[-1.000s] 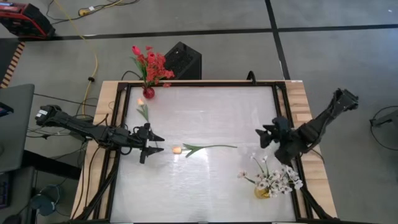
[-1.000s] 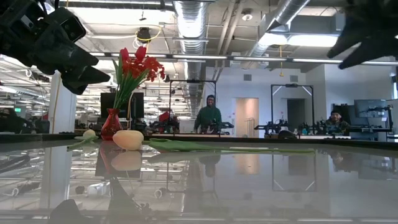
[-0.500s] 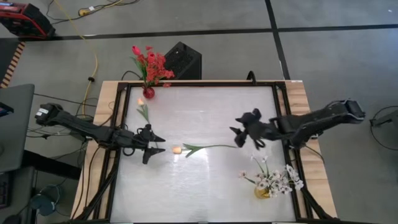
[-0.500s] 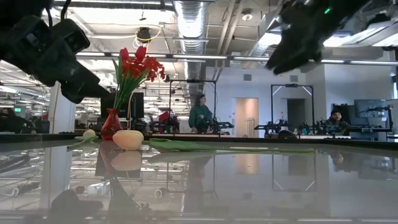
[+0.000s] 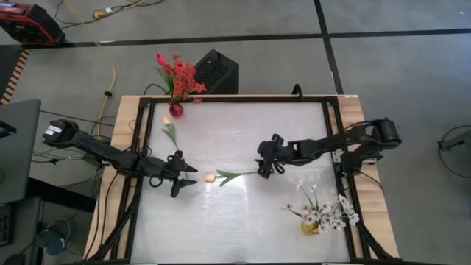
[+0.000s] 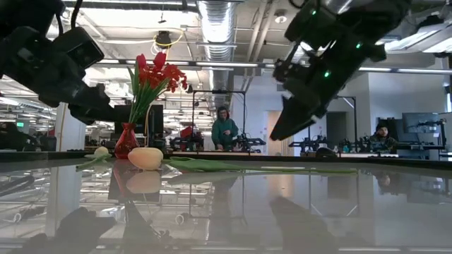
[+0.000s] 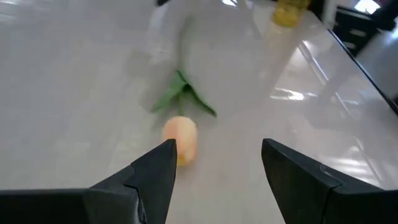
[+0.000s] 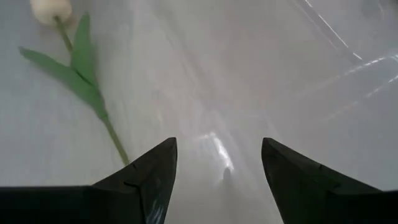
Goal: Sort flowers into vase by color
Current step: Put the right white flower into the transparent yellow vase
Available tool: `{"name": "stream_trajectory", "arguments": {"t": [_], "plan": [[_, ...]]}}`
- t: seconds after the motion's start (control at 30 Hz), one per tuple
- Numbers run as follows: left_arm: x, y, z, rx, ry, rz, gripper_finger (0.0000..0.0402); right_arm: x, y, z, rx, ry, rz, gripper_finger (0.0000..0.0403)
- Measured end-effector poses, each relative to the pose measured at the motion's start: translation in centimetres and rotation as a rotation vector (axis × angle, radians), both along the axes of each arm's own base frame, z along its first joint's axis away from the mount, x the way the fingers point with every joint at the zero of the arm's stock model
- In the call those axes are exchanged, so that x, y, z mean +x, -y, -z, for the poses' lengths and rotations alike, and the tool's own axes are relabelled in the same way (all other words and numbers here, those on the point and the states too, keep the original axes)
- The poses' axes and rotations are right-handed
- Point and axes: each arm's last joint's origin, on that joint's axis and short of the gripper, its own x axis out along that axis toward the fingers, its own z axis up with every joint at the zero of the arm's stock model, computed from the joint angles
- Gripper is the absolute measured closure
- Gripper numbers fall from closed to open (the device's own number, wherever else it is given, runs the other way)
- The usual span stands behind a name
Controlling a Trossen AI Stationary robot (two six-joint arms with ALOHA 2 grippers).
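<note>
Lying flat near the centre of the glossy white table [image 5: 243, 221], the pale orange tulip [image 5: 209, 177] points its bud toward 9 o'clock and its green stem toward 3 o'clock, so either arm can reach it. The left gripper [image 5: 185, 177] hovers just beside the bud with its fingers spread wide and holding nothing; in its wrist view the bud sits just ahead of the gap between them, which suggests a lined-up pick. The right gripper [image 5: 263, 165] reaches in from 3 o'clock over the stem's free end, fingers likewise wide and empty, the stem running in beside one finger in its wrist view.

At about 4 o'clock, the yellow vase [image 5: 310, 227] holds the white blossoms [image 5: 327, 214]. At 10 o'clock a second pale tulip [image 5: 168, 129] lies loose, and beyond it at 11 o'clock the red vase [image 5: 176, 110] carries the red flowers [image 5: 178, 75]; the colours are kept well apart.

The tabletop mirrors the ceiling lights. Beyond it lies an open workshop with exposed ducting, a standing person [image 6: 225, 132] and a seated one [image 6: 382, 135].
</note>
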Motion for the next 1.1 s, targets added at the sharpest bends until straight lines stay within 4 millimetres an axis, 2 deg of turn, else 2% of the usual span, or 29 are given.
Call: {"name": "stream_trajectory", "arguments": {"t": [0.3, 0.43, 0.67, 0.93, 1.1], "plan": [[-0.1, 0.4, 0.0, 0.035, 0.002, 0.077, 0.0178, 1.3, -2.2, 3.8, 0.049, -0.056, -0.081, 0.0167], [0.0, 0.5, -0.2, 0.049, 0.022, 0.084, 0.0178, 1.4, -3.4, 4.5, 0.051, -0.062, -0.096, 0.0183], [0.0, 0.5, -0.3, 0.068, 0.034, 0.092, 0.0178, 1.0, -4.6, 4.0, 0.011, -0.056, -0.11, 0.02], [0.0, 0.5, -0.3, 0.031, 0.029, 0.082, 0.0178, 1.3, -5.1, 1.3, 0.013, 0.107, -0.11, 0.0211], [0.0, 0.5, -0.3, 0.026, 0.028, 0.08, 0.0178, 1.2, -6.1, 1.2, 0.017, 0.12, -0.151, 0.0211]]}}
